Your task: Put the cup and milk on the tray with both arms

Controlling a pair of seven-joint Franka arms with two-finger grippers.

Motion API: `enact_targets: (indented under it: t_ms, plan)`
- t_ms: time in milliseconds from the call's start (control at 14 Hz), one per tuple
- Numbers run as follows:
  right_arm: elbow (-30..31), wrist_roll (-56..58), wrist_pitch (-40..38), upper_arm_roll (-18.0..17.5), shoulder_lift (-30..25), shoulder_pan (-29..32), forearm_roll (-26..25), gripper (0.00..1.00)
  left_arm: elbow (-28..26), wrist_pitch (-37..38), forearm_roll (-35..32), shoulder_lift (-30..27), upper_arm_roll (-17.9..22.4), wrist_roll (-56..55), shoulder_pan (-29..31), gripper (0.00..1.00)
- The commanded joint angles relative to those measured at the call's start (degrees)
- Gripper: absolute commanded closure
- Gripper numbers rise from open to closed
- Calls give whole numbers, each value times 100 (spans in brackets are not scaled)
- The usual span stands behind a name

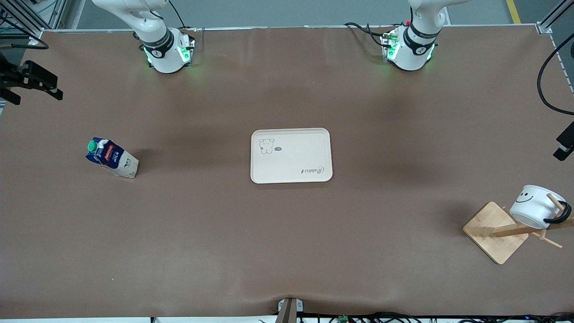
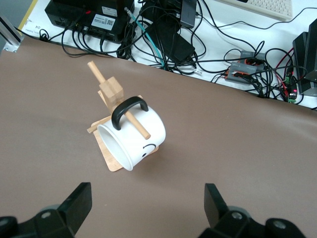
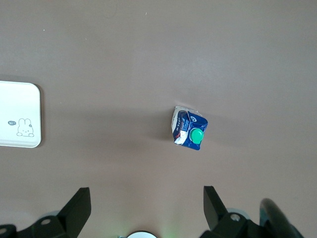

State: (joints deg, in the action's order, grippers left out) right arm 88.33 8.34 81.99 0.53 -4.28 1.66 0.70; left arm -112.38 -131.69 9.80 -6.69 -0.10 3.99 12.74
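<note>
The cream tray [image 1: 291, 154] lies in the middle of the table with nothing on it; its corner shows in the right wrist view [image 3: 20, 101]. The milk [image 1: 111, 158] stands on the table toward the right arm's end; the right wrist view sees it from above [image 3: 188, 130]. My right gripper [image 3: 147, 208] is open and empty, high over the table near its base. The cup [image 1: 533, 206] hangs tilted by its black handle on a peg of the wooden rack [image 1: 493, 231], toward the left arm's end. My left gripper [image 2: 147, 208] is open and empty, above the table and apart from the cup [image 2: 136, 136].
The rack's square wooden base [image 2: 110, 157] lies under the cup, near the table edge. Cables and electronics boxes [image 2: 163, 29] lie just off that edge. My black grippers show at both ends of the table [image 1: 29, 80] [image 1: 564, 142]. The arm bases [image 1: 166, 51] [image 1: 410, 49] glow green.
</note>
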Motion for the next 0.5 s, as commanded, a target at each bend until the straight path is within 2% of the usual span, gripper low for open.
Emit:
enact_targets:
  t_ms: [0, 430]
  plan:
    - [-70, -34, -43, -1, 14, 27, 53, 0, -512, -356, 398, -210, -16, 330, 62, 0]
    - [-70, -34, -43, -1, 14, 19, 53, 0, -531, -550, 1936, 343, -8, 2463, 545, 0]
